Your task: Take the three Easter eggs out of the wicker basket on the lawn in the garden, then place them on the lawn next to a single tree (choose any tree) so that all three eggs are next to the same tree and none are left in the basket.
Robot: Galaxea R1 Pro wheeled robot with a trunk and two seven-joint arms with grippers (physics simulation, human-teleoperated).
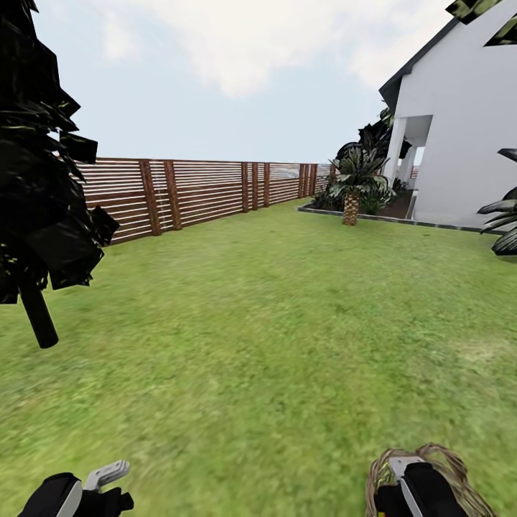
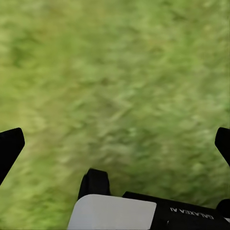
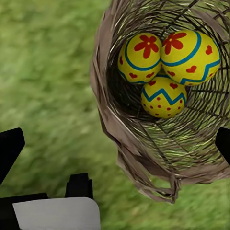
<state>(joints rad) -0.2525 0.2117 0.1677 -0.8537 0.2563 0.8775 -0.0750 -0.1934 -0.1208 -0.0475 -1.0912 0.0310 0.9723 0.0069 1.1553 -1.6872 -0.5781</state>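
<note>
The wicker basket point(image 3: 143, 158) stands on the lawn point(image 1: 273, 323), brown and open-woven, with its rim showing at the bottom right of the head view as wicker basket point(image 1: 452, 467). Three yellow Easter eggs lie inside it: one with a red flower point(image 3: 142, 56), one with red hearts point(image 3: 189, 55), one with a blue zigzag point(image 3: 164, 98). My right gripper point(image 3: 115, 148) hangs open above the basket's near rim, clear of the eggs; the head view shows the right gripper point(image 1: 413, 477) over the basket. My left gripper point(image 2: 115, 143) is open over bare grass, low at the left as left gripper point(image 1: 108, 477).
A tree point(image 1: 36, 316) with dark foliage and a dark trunk stands at the left on the grass. A wooden slat fence point(image 1: 201, 190) runs along the back. A short palm point(image 1: 352, 201) and a white house point(image 1: 459, 143) lie far right. Open lawn stretches ahead.
</note>
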